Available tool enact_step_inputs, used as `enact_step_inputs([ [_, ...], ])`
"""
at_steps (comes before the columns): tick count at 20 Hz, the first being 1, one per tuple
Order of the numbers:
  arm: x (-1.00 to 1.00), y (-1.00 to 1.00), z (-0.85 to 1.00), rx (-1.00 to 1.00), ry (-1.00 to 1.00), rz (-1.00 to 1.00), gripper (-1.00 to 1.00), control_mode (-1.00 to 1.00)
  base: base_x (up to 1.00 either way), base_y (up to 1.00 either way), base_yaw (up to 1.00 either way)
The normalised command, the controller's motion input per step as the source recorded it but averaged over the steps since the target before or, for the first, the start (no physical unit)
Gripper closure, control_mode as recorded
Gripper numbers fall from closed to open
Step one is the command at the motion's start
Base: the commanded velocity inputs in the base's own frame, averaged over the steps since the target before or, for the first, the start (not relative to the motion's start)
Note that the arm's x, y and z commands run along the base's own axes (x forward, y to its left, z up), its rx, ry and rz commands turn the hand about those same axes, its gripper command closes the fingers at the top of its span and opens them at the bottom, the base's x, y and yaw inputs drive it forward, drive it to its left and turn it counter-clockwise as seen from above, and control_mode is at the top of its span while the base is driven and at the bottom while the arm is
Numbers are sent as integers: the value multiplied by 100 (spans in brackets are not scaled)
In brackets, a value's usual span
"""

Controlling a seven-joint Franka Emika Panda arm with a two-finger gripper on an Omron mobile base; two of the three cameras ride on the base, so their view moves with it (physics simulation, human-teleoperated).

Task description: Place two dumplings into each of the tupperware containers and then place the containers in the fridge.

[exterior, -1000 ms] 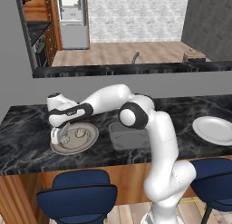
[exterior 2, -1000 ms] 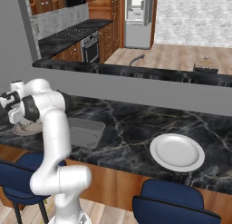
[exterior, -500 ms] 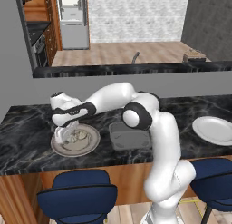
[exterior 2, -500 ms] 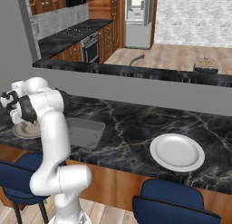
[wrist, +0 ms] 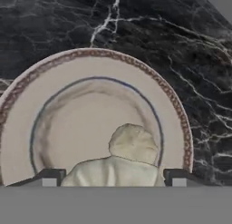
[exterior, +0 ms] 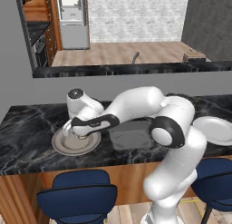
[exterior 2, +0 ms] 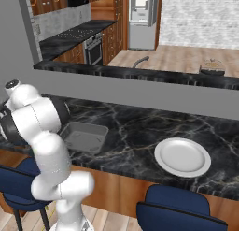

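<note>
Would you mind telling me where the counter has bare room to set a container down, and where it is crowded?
Bare marble lies between the grey container and the white plate, and behind both toward the raised ledge. The left end is crowded: the gripper sits low over the beige plate, fingertips holding a dumpling, another dumpling just beyond.

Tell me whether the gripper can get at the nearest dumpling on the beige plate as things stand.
No, the jaws already hold a lifted dumpling. In the hand view the gripper hangs right over the beige plate with its fingertips closed on the near dumpling. A second dumpling sits just behind it, but the jaws are not free for that one.
</note>
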Motion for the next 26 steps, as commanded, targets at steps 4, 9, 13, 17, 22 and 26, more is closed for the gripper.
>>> enact_step_inputs([
  [4, -57, -96, 82, 21, -22, -26, 100, -100, 0, 0, 0],
  [9, -38, -100, 64, 19, -9, -30, 100, -100, 0, 0, 0],
  [13, -1, -100, 68, 21, 12, -41, 100, -100, 0, 0, 0],
  [17, 0, -100, 46, 14, 39, -41, 100, -100, 0, 0, 0],
  [22, 0, -100, 5, 6, 34, -36, 100, -100, 0, 0, 0],
  [26, 2, -36, -33, -4, 24, -16, 100, -100, 0, 0, 0],
])
